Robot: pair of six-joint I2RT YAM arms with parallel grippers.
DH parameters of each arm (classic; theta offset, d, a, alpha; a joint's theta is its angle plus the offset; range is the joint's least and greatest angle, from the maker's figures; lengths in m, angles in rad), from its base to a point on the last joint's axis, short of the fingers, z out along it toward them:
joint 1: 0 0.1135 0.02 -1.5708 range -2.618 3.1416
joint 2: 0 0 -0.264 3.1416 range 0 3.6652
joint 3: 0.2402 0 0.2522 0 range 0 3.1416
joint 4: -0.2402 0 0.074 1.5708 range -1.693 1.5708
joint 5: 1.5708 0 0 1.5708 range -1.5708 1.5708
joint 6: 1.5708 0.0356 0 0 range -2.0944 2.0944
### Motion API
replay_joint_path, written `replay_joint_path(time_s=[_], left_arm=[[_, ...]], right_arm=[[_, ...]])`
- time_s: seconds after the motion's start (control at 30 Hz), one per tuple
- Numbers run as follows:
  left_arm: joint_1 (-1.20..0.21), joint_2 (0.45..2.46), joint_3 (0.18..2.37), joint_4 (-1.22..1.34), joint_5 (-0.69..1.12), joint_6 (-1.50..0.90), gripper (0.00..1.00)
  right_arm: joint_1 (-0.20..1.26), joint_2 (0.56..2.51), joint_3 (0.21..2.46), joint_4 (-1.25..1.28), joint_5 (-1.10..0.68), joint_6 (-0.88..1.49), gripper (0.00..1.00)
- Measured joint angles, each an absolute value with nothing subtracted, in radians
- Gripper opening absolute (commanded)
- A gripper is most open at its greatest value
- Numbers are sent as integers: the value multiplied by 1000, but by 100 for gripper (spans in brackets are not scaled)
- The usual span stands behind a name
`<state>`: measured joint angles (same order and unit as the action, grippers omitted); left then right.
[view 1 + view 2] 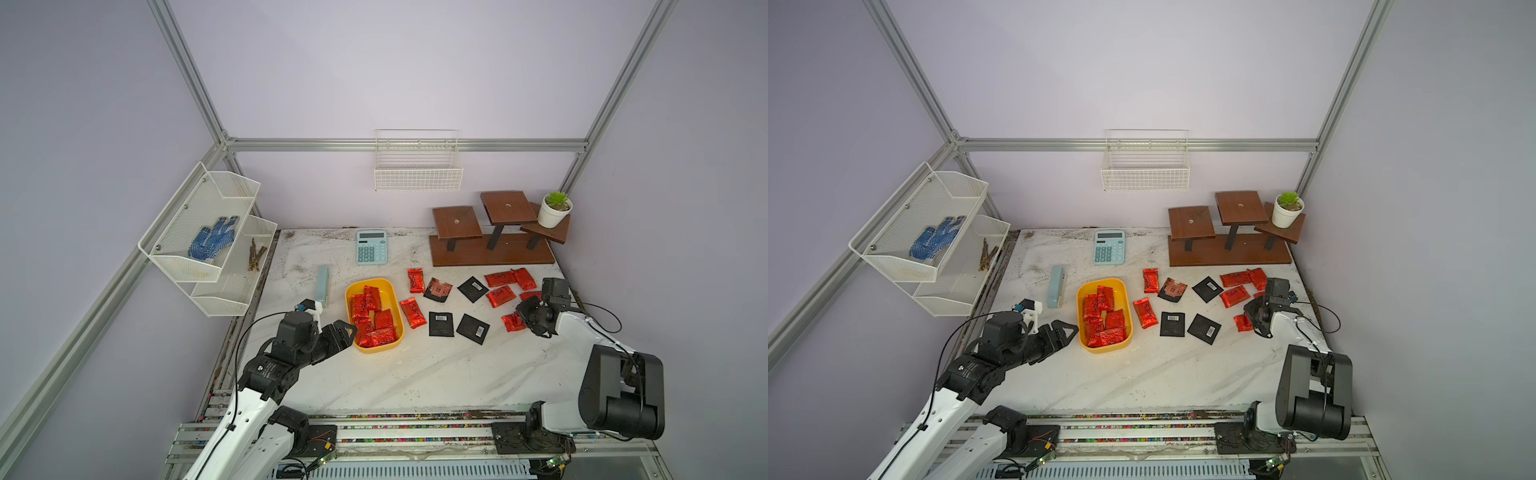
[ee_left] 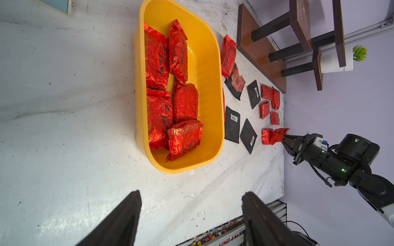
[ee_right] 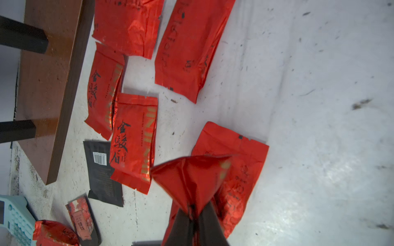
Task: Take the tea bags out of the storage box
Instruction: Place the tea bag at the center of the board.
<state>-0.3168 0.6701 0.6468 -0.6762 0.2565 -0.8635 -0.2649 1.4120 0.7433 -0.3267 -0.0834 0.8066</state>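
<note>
Yellow storage box point(image 1: 390, 289) holds red tea bags point(image 1: 371, 316); red and black ones lie beside it.

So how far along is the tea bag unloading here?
Done: about a dozen tea bags lie on the table beside the storage box. In hand: the right gripper is shut on a red sachet at the table's right side. Left: roughly six red sachets sit in the box; the open left gripper hovers beside it.

lilac walls point(image 1: 415, 62) | aluminium frame rails point(image 1: 291, 144) | scuffed white marbled tabletop point(image 1: 415, 374) | brown stepped wooden stand point(image 1: 469, 255) at back right
</note>
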Motion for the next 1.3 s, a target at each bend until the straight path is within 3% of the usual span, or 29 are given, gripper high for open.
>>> replay_joint_path(time_s=[0.33, 0.6, 0.9, 1.3], left_arm=[[-317, 714, 643, -653, 257, -873, 78], [-324, 732, 643, -637, 258, -873, 78], [-324, 725, 632, -626, 260, -873, 78], [-324, 728, 622, -614, 259, -876, 78]], right_arm=[[-313, 1359, 767, -355, -154, 807, 11], [-340, 1240, 789, -368, -80, 809, 15], [-498, 1414, 792, -380, -16, 798, 11], [-511, 1563, 822, -358, -48, 804, 12]])
